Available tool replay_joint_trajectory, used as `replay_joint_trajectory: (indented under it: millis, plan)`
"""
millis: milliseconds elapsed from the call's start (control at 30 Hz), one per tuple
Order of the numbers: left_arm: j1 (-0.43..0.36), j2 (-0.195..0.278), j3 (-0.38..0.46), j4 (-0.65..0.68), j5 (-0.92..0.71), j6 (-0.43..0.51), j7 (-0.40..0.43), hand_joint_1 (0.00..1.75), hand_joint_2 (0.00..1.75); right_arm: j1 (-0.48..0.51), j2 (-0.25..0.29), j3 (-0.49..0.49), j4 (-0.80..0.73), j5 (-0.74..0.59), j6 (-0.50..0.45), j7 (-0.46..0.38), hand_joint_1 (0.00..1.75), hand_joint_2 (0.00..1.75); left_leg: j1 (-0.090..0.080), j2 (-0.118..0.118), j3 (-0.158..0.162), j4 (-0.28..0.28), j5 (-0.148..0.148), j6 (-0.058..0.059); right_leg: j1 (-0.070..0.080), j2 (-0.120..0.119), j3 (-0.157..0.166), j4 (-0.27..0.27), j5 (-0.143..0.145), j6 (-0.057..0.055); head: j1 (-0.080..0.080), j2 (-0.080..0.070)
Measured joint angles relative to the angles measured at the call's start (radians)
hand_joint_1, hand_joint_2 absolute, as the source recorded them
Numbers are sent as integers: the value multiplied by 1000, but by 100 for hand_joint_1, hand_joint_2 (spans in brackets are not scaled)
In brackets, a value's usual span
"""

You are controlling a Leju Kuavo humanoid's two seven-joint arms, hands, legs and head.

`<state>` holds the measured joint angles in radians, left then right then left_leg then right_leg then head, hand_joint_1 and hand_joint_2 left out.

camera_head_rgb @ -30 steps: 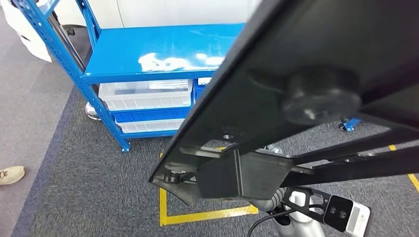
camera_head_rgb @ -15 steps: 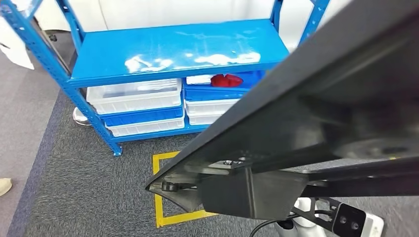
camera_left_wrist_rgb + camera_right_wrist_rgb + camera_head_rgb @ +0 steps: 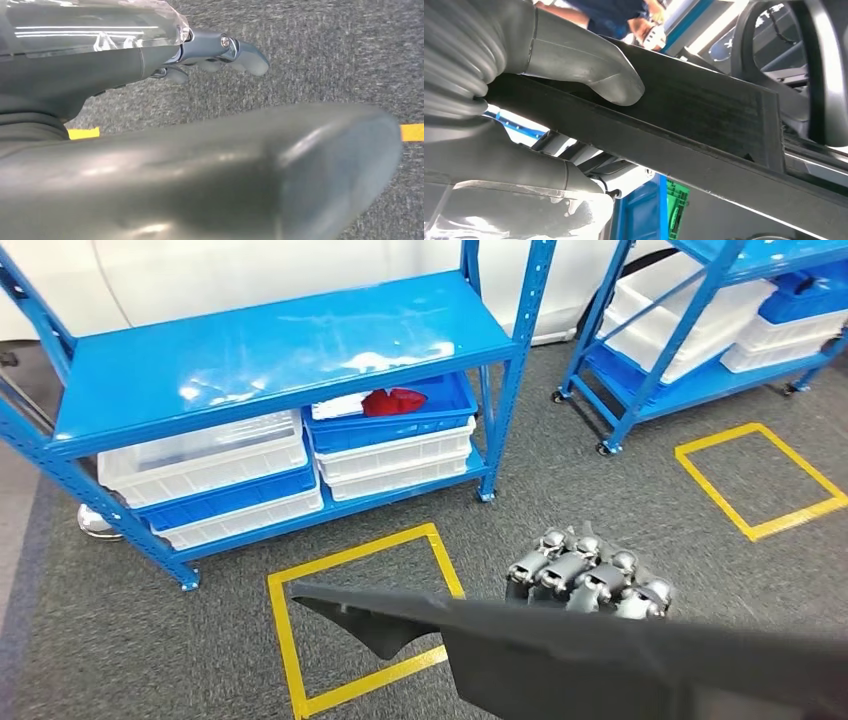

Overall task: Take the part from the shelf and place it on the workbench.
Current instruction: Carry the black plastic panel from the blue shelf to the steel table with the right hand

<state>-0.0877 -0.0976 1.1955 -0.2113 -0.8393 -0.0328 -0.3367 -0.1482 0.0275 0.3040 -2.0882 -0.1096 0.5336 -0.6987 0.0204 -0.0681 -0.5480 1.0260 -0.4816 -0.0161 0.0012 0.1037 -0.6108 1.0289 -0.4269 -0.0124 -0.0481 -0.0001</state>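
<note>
The part (image 3: 620, 660) is a long flat black panel that crosses the bottom of the head view, its pointed end over a yellow floor square. My right hand (image 3: 588, 576) shows just beyond the panel's far edge with its fingers curled. In the right wrist view my right hand (image 3: 549, 50) grips the black panel (image 3: 704, 125), thumb on one face and fingers under the other. My left hand (image 3: 200, 165) hangs over grey carpet with its fingers (image 3: 240, 50) stretched out and nothing in it.
A blue shelf (image 3: 280, 350) stands ahead with white and blue bins below; one blue bin holds a red item (image 3: 393, 400). A second blue shelf (image 3: 700, 310) stands at the right. Yellow tape squares (image 3: 283, 640) (image 3: 712, 492) mark the carpet. A person in blue (image 3: 614, 12) is nearby.
The camera has turned, so the shelf has slid left and a second shelf has come in. The black panel has dropped from filling the right side to the bottom edge, uncovering my right hand.
</note>
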Motion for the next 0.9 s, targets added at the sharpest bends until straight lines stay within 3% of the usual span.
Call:
replay_joint_trajectory:
  millis: [67,133,200,267,300,333,400,467,500,567,600,633,667,733,800,833,900]
  plan:
    - [0,-1,-4,0,-2,2,-1,0,0,2,0,-1,-13,4,-10,0,175,175,-1,16,1,-6,3,10,-3,14,-9,0,6,13,0,0]
    - [-3,-2,-8,0,-6,8,-1,0,0,4,0,-1,-26,15,-38,0,175,175,0,39,1,-13,11,23,-2,-19,-24,30,-16,25,0,0]
    - [-1,-2,-11,0,-12,14,1,0,0,3,-2,1,-34,30,-80,-1,175,175,0,63,-2,-16,15,31,-4,-73,-69,133,-79,34,0,0]
    - [4,-1,-12,0,-19,13,4,0,0,-5,-8,6,-29,33,-119,-1,175,175,-2,91,-6,-15,15,32,-10,-92,-120,252,-131,41,0,0]
    - [6,0,-12,0,-24,9,5,0,0,-19,-13,7,-16,27,-131,-1,175,175,-2,106,-8,-14,15,31,-12,-96,-126,274,-133,43,0,0]
    - [6,0,-14,0,-29,4,5,0,0,-40,-18,6,5,17,-138,0,175,175,-2,121,-9,-13,15,31,-14,-101,-114,259,-119,45,0,0]
    - [2,0,-19,0,-39,-5,3,0,0,-92,-27,-5,60,-9,-139,8,175,175,-2,145,-8,-12,15,28,-15,-127,-40,134,-64,42,0,0]
    - [-2,0,-24,0,-44,-9,-4,0,0,-133,-32,-20,109,-26,-130,17,175,175,-6,162,-7,-11,14,19,-5,-161,20,23,-35,29,0,0]
    - [-3,0,-26,0,-45,-10,-8,0,0,-147,-34,-26,130,-30,-125,21,175,175,-7,169,-6,-11,15,14,0,-169,31,0,-33,22,0,0]
    - [-4,0,-31,0,-46,-8,-19,0,0,-165,-36,-33,167,-25,-113,29,175,175,-9,185,-3,-15,16,1,3,-152,26,-7,-30,8,0,0]
    - [-6,0,-32,0,-46,-7,-25,0,0,-171,-37,-35,183,-15,-107,33,175,175,-8,183,-2,-13,13,-5,1,-143,27,-11,-26,2,0,0]
    - [-7,0,-33,0,-45,-5,-33,0,0,-177,-38,-36,201,0,-100,35,175,175,-6,167,-6,0,1,-9,-2,-134,28,-17,-22,-5,0,0]
    - [-7,0,-34,0,-45,-3,-40,0,0,-186,-38,-34,223,19,-95,34,175,175,-4,143,-20,33,-21,-13,-5,-124,30,-22,-18,-12,0,0]
    - [-4,1,-35,0,-43,-1,-50,0,0,-203,-39,-26,275,55,-90,25,175,175,-2,92,-78,157,-85,-18,-6,-102,29,-24,-13,-20,0,0]
    - [1,2,-35,0,-43,1,-53,0,0,-209,-39,-18,323,76,-90,19,175,175,-2,77,-133,265,-115,-19,-4,-75,27,-23,-12,-21,0,0]
    - [2,2,-35,0,-43,2,-55,0,0,-212,-39,-14,343,86,-92,19,175,175,-2,75,-138,269,-102,-18,-3,-62,27,-21,-12,-22,0,0]
    - [2,2,-35,0,-47,2,-60,0,0,-230,-39,1,382,119,-105,22,175,175,-2,61,-98,166,-28,-13,-3,-35,27,-17,-13,-20,0,0]
